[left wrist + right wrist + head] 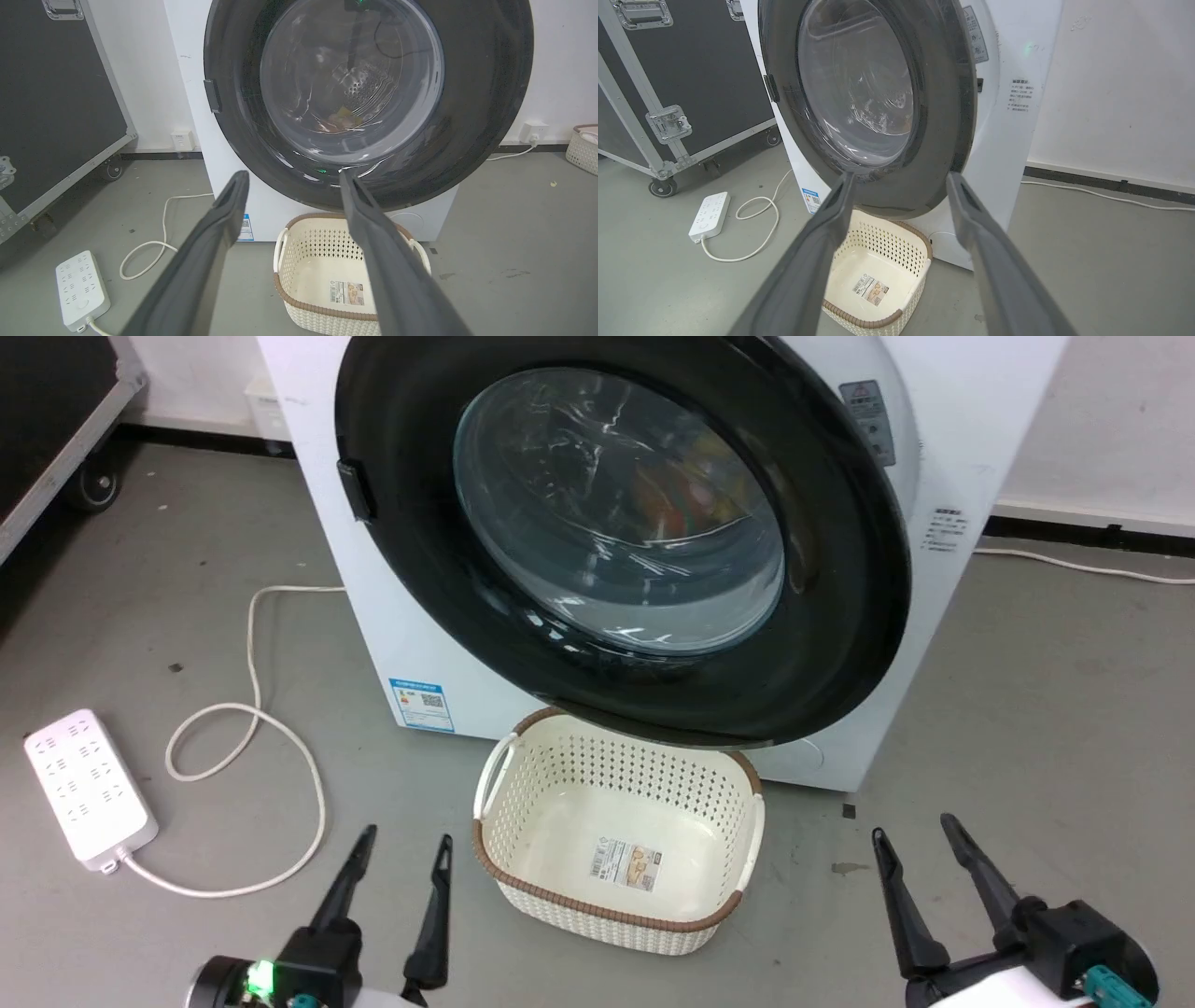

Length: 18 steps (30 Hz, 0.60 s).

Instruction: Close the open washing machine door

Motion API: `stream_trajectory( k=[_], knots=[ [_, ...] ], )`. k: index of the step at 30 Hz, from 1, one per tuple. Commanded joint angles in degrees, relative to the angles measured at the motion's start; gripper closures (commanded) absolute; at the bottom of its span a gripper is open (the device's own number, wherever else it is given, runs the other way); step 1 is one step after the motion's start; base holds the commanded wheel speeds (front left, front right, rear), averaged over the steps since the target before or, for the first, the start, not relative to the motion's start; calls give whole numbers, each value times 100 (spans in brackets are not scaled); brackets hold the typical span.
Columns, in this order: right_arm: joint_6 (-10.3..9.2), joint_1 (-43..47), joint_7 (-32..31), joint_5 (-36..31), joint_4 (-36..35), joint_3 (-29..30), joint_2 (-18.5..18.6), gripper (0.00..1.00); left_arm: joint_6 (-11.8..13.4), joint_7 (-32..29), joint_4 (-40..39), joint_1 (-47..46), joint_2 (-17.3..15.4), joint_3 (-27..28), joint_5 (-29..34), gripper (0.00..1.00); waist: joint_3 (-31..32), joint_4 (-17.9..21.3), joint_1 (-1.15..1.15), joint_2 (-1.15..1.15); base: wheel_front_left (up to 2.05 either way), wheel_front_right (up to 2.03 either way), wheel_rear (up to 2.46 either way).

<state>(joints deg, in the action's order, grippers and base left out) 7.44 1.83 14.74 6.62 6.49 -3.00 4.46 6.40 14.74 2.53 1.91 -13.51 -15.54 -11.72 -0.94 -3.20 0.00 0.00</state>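
The washing machine door (616,523), a wide black ring around a bulging glass window, is seen standing open, swung out from the front of the washing machine (943,448). A gap can be made out along its right side. There is a small dark piece (356,490) on its left edge. The door is judged still open, with the push to shut it left to be given. Blurred coloured items can be glimpsed through the glass, inside the drum.

A cream perforated basket (597,929) is set on the floor directly in front of the machine, its far rim tucked under the door's lower edge. It is empty apart from a label, and was probably placed there for carrying laundry.

The left gripper (408,835) and the right gripper (913,827) are held low, well back from the machine, one on each side of the basket. The fingers of both are spread wide, with nothing between them. Both are moving, clear of the door.

A white power strip (89,789) and its looping cable (252,709) lie on the floor to the left of the machine.
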Motion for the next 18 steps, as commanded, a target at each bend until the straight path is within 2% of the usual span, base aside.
stream_trajectory(
  k=[1,2,3,6,10,18],
  knots=[
    [5,55,26,54,21,-56,-25,9,-20,25,20,74,38,29,81,0,-44,-48,0,0,0,0,0],
    [5,36,26,75,27,-121,-4,82,-43,25,26,73,70,47,113,0,-74,-71,0,0,0,0,0],
    [5,9,26,92,9,-186,24,100,-69,25,28,59,103,64,142,0,-111,-93,0,0,0,0,0],
    [5,-123,26,311,-52,-273,58,100,-165,25,52,-31,166,52,267,0,-258,-172,0,0,0,0,0],
    [5,-539,8,331,-14,-603,465,100,-294,26,87,-188,249,21,372,0,-535,-285,0,0,0,0,0],
    [5,-2011,-464,854,390,-1263,1704,100,-500,26,207,-572,449,-105,522,0,-1269,-557,0,0,0,0,0]
  ],
)
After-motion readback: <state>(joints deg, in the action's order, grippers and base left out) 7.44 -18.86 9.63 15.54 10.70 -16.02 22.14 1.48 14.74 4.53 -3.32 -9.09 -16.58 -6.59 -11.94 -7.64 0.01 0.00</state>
